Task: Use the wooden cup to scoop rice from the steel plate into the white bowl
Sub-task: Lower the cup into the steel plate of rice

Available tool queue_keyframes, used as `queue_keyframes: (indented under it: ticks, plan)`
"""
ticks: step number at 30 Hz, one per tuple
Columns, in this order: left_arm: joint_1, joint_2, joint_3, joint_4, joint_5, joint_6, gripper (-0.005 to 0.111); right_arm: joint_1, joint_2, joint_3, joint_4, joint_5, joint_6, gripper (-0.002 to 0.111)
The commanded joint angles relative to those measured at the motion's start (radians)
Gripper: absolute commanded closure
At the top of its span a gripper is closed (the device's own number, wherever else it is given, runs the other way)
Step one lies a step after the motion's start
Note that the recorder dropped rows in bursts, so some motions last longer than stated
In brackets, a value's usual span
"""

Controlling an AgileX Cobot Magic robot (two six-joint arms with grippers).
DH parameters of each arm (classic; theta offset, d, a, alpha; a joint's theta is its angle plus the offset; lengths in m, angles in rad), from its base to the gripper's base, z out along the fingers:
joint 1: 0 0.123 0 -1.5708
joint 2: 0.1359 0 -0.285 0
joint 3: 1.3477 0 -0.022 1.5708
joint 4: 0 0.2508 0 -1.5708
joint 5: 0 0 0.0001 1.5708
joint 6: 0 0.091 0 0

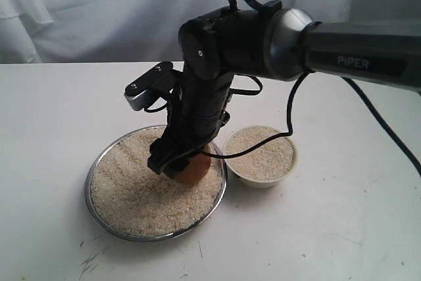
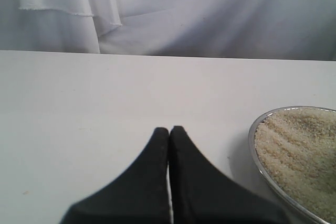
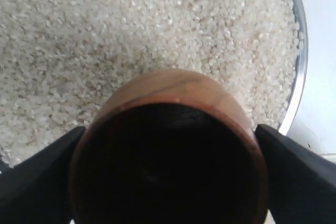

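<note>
My right gripper [image 1: 187,162] is shut on the wooden cup [image 1: 193,170], low over the steel plate [image 1: 105,225] near its right side. In the right wrist view the wooden cup [image 3: 168,156] sits between both black fingers [image 3: 294,177], its dark inside looks empty, and the rice [image 3: 105,35] lies just beyond it. Rice [image 1: 145,182] fills the plate. The white bowl [image 1: 263,179] stands right of the plate and holds rice. My left gripper [image 2: 169,129] is shut and empty over bare table, with the steel plate's rim [image 2: 255,156] beside it.
A black cable [image 1: 263,143] hangs from the right arm across the bowl's rim. White cloth [image 1: 99,11] drapes behind the white table [image 1: 342,228]. A few dark marks lie on the table near the front left.
</note>
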Motion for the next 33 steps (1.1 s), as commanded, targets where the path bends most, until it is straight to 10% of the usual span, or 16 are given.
queue_keyframes:
  ticks: [1,18,33]
  plan:
    - [-0.002,-0.005,0.005,-0.001,-0.006,0.001,0.107,0.010,-0.007,-0.008,-0.080,-0.026,0.078,0.108]
    - [-0.002,-0.005,0.005,-0.001,-0.006,-0.001,0.107,0.052,-0.002,-0.014,-0.291,-0.011,0.207,0.106]
    - [-0.002,-0.005,0.005,-0.001,-0.006,0.001,0.107,0.056,0.018,-0.016,-0.280,-0.012,0.229,0.019]
